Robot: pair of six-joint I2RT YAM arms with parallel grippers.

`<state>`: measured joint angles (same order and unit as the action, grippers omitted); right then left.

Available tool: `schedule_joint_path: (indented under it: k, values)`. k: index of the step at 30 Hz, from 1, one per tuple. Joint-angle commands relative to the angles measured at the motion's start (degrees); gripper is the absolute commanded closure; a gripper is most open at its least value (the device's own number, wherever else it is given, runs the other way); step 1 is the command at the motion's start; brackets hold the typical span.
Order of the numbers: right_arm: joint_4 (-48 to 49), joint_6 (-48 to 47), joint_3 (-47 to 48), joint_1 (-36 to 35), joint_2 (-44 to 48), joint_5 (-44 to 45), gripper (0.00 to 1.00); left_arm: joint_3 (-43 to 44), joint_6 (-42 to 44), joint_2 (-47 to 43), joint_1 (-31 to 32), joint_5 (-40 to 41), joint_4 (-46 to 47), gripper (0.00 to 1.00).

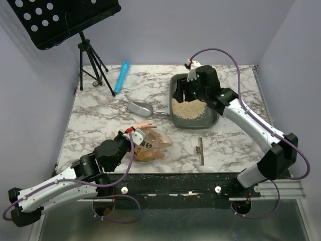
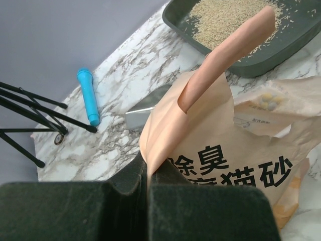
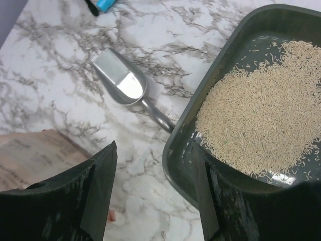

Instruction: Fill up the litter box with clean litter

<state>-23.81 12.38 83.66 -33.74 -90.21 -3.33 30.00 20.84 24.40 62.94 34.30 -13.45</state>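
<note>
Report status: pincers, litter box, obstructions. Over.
Left pincer shut on orange bag edge. Right pincer open, high above litter box. Clean litter piled in box, floor partly bare. Metal scoop lies beside box.

This is a robotics lab test cell: a marble-patterned worktop (image 1: 100, 125) is boxed in by plain pale walls (image 1: 165, 30) on three sides, and two robot arms, the left arm (image 1: 60, 188) and the right arm (image 1: 251, 120), are mounted at its near edge by an aluminium rail (image 1: 283, 190), trailing purple cables (image 1: 220, 50). A black perforated stand (image 1: 65, 20) on a tripod stands at the far left corner, and a small ruler (image 1: 200, 151) lies flat on the surface. The household things, a litter box (image 1: 193, 123), a metal scoop (image 1: 140, 108) and a printed bag (image 1: 150, 145), lie among this equipment.
</note>
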Motion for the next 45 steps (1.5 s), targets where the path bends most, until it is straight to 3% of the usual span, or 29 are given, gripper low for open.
schedule_joint_path:
  k: [1, 6, 14, 19, 24, 29, 35, 45]
  values:
    - [-4.99, -5.26, -4.38, -0.01, 6.1, -7.82, 0.31, 10.86, -9.75, 4.76, -0.53, 3.57, 8.53, 1.0]
    - [-14.33, -4.48, -8.14, -0.1, 8.29, -8.36, 0.32, 17.36, -14.86, 10.3, -0.62, 4.37, 10.11, 1.0]
    - [-11.61, 4.92, -23.61, -0.1, 14.62, 2.18, 0.33, 23.61, -18.2, 18.21, -0.62, -2.66, 13.19, 1.0]
    - [-11.43, 9.23, -29.07, -0.1, 17.17, 3.16, 0.33, 23.18, -16.62, 21.03, -0.62, -4.95, 18.63, 1.0]
    - [-7.58, 16.44, -33.11, -0.1, 18.58, 13.17, 0.3, 23.44, -15.92, 23.05, -0.71, -7.31, 21.53, 1.0]
    - [-3.97, 19.17, -32.59, -0.01, 12.97, 13.35, 0.3, 22.47, -15.48, 27.09, -1.06, -11.62, 26.55, 1.0]
    - [1.93, 21.72, -32.34, 1.39, 7.09, 15.19, 0.3, 23.0, -15.13, 29.47, -2.46, -11.36, 27.95, 1.0]
    - [7.81, 18.83, -24.26, 9.73, -4.09, 16.43, 0.3, 23.7, -15.13, 32.11, -7.47, -15.84, 29.89, 1.0]
